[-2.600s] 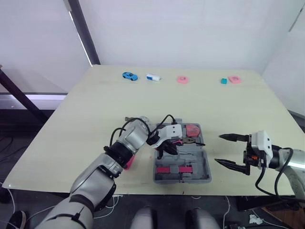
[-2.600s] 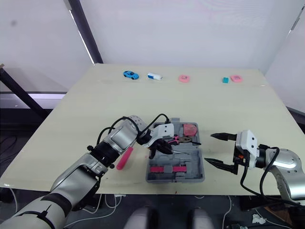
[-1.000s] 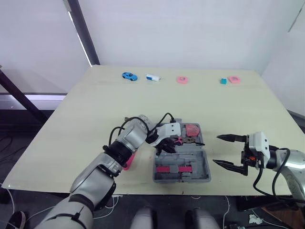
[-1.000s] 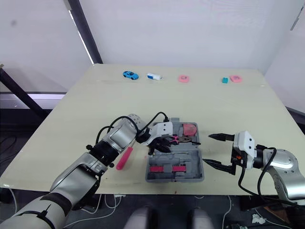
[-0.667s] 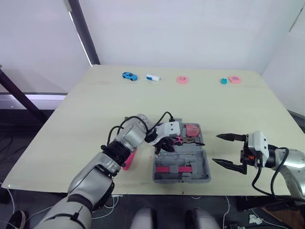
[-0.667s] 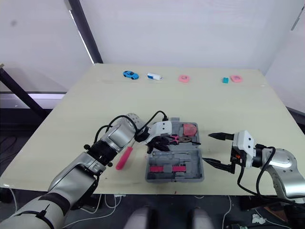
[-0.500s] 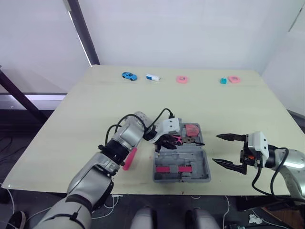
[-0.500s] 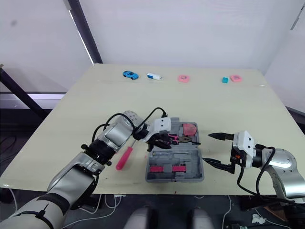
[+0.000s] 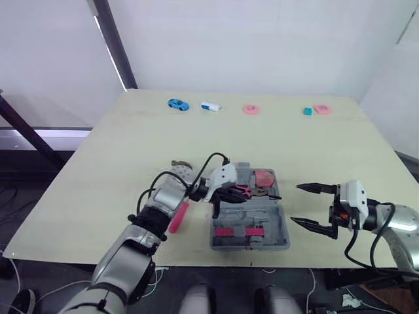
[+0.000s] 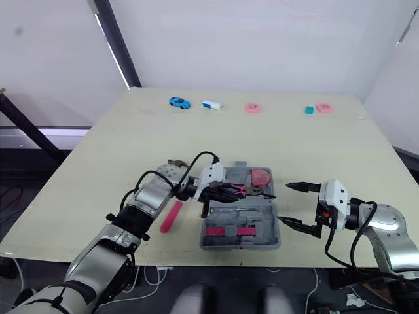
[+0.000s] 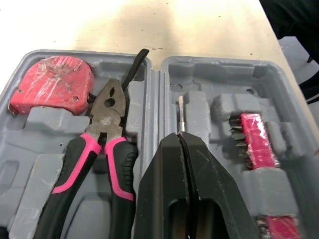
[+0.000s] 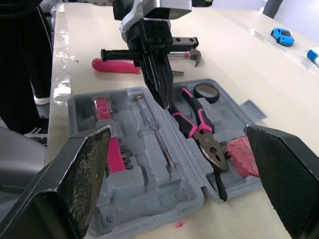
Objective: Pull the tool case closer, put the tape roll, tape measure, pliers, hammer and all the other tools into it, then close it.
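Observation:
The grey tool case (image 9: pixel 283 222) lies open near the table's front edge. In it are pink-handled pliers (image 11: pixel 107 129), a red tape measure (image 11: pixel 52 92), a black tape roll (image 12: pixel 205 92), a thin screwdriver (image 12: pixel 154 127) and pink bit holders (image 9: pixel 239 232). My left gripper (image 11: pixel 178 134) is shut with nothing in it, tips over the case's left side by the screwdriver's end. The pink-handled hammer (image 9: pixel 178 217) lies on the table just left of the case, under my left forearm. My right gripper (image 9: pixel 296 204) hangs open to the right of the case, apart from it.
Along the far edge lie a blue toy car (image 9: pixel 177 104), a white and blue object (image 9: pixel 211 106), a pink ring (image 9: pixel 250 109), a teal block (image 9: pixel 307 111) and a pink piece (image 9: pixel 321 108). The table's front edge runs just below the case.
My left arm has risen a little and turned, so more of the hammer handle shows. The right gripper has hardly moved.

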